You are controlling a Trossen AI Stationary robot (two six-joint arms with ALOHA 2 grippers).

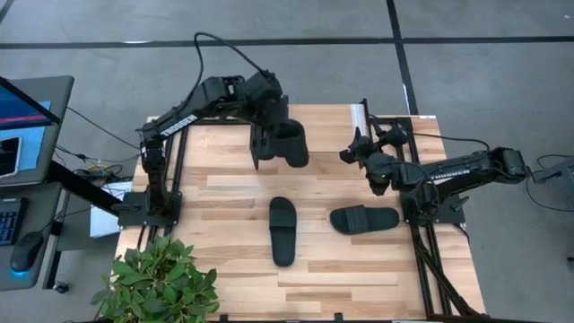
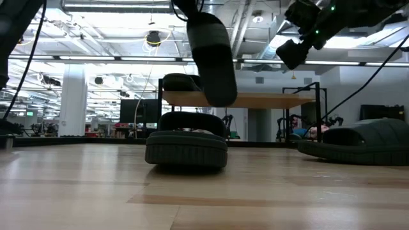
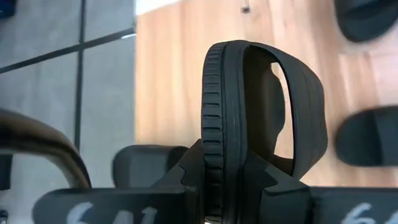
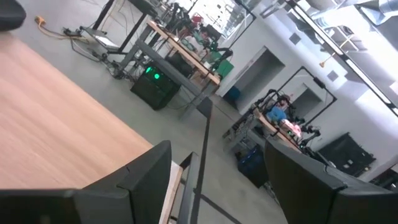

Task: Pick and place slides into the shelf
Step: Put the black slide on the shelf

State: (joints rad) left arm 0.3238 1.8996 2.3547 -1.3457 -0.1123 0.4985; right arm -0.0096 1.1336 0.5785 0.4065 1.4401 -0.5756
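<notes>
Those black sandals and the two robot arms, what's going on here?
The left gripper is shut on a slide, holding it in the air near the table's far edge. Two more slides lie on the table: one in the middle, one to its right. Level across the table, the shelf shows behind them with another slide on top. The right gripper hangs open and empty near the far right corner.

Overhead downward, table-level sideways, two wrist close-ups, shared table (image 1: pixel 233 269)
</notes>
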